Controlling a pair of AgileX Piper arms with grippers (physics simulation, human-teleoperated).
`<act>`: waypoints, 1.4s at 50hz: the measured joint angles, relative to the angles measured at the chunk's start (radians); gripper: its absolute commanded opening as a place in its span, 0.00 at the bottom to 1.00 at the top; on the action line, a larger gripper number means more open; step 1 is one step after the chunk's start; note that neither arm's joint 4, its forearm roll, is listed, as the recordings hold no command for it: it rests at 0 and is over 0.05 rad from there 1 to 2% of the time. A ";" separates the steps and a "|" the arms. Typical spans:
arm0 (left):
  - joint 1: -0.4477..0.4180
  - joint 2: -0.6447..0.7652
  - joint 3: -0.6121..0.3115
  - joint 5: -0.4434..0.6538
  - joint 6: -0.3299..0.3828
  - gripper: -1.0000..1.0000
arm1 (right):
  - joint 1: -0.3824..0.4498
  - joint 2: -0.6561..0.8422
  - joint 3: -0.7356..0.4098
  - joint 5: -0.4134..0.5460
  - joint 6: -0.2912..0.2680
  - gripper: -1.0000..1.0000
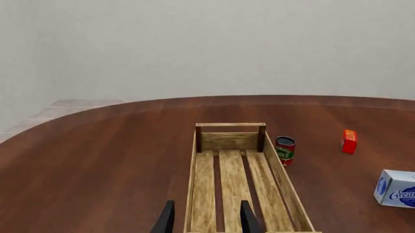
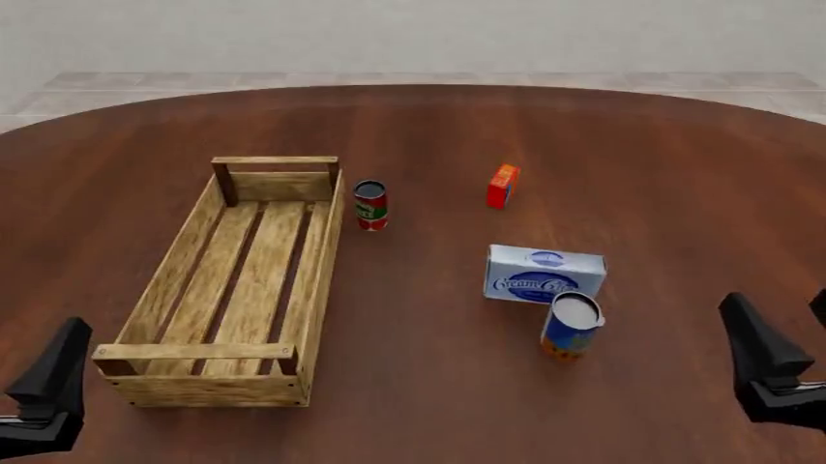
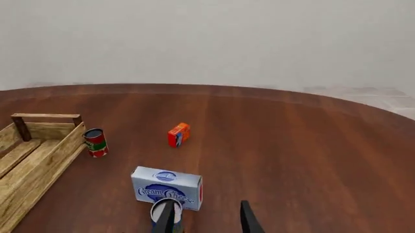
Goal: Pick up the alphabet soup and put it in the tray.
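At the far left of the front view we see the left gripper (image 2: 49,391) low at the near edge of the table (image 2: 427,126), only one dark finger showing there. Its wrist view shows both fingers spread apart with nothing between them, poised over the near end of the tray (image 2: 193,382). The tray is a long light-wood crate with a slatted floor and raised end rails, lying left of centre and running from near to far; nothing lies in it.

Just right of its far end stands a red-and-green can (image 2: 370,205) with a dark top, upright. Farther right sits a small orange-red box (image 2: 502,186), then nearer to us the cream cheese box (image 2: 544,275), white and blue.

The alphabet soup (image 2: 571,326) stands upright just in front of that box's right end, apparently touching it: a small can with a white top, blue label and orange band at the bottom. It is well apart from the tray.

The left wrist view misses the soup; the right wrist view catches its white top (image 3: 165,212) and part of its blue label behind one finger. The right gripper (image 3: 206,216) hangs near right, fingers parted, empty.
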 measured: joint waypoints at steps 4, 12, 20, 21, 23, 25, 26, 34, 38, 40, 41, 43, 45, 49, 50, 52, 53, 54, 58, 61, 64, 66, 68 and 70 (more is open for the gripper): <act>0.000 -0.001 -0.001 0.001 0.000 1.00 | 0.032 0.070 -0.049 0.016 0.003 1.00; 0.000 -0.001 -0.002 0.002 0.001 1.00 | 0.097 0.195 -0.154 0.067 -0.009 1.00; 0.000 -0.001 -0.002 0.003 0.002 1.00 | 0.163 0.300 -0.271 0.151 -0.027 1.00; 0.000 -0.001 -0.002 0.003 0.002 1.00 | 0.170 0.312 -0.284 0.161 -0.029 1.00; 0.000 -0.002 -0.002 0.003 0.002 1.00 | 0.183 0.336 -0.312 0.184 -0.030 1.00; 0.000 -0.002 -0.003 0.004 0.002 1.00 | 0.194 0.361 -0.341 0.207 -0.032 1.00; 0.000 -0.002 -0.003 0.004 0.002 1.00 | 0.199 0.374 -0.356 0.219 -0.034 1.00; 0.000 -0.003 -0.004 0.006 0.002 1.00 | 0.226 0.474 -0.474 0.308 -0.055 1.00; 0.000 -0.003 -0.004 0.006 0.003 1.00 | 0.239 0.524 -0.523 0.347 -0.052 1.00; 0.000 -0.003 -0.004 0.006 0.002 1.00 | 0.246 0.546 -0.544 0.364 -0.050 1.00; 0.000 -0.003 -0.004 0.006 0.002 1.00 | 0.248 0.556 -0.553 0.372 -0.048 1.00; 0.000 -0.003 -0.004 0.006 0.002 1.00 | 0.255 0.574 -0.573 0.388 -0.044 1.00; 0.000 -0.003 -0.004 0.006 0.002 1.00 | 0.259 0.590 -0.590 0.403 -0.042 1.00; 0.000 -0.003 -0.003 0.005 0.002 1.00 | 0.260 0.622 -0.622 0.432 -0.043 1.00; 0.000 -0.003 -0.003 0.005 0.002 1.00 | 0.259 0.631 -0.629 0.439 -0.046 1.00; 0.000 -0.002 -0.002 0.004 0.002 1.00 | 0.254 0.648 -0.641 0.454 -0.055 1.00; 0.000 -0.002 -0.002 0.004 0.002 1.00 | 0.251 0.657 -0.647 0.460 -0.059 1.00; 0.000 -0.002 -0.002 0.003 0.003 1.00 | 0.249 0.664 -0.652 0.466 -0.063 1.00; 0.000 -0.002 -0.001 0.002 0.002 1.00 | 0.238 0.692 -0.668 0.485 -0.075 1.00; 0.000 -0.002 0.000 0.001 0.003 1.00 | 0.229 0.710 -0.673 0.494 -0.085 1.00; 0.000 -0.002 0.000 0.001 0.003 1.00 | 0.219 0.727 -0.674 0.497 -0.097 1.00; 0.000 -0.002 0.001 0.000 0.003 1.00 | 0.215 0.737 -0.674 0.498 -0.103 1.00; 0.000 -0.001 0.001 0.000 0.003 1.00 | 0.212 0.747 -0.673 0.498 -0.107 1.00; 0.000 -0.001 0.001 0.000 0.003 1.00 | 0.210 0.756 -0.671 0.497 -0.111 1.00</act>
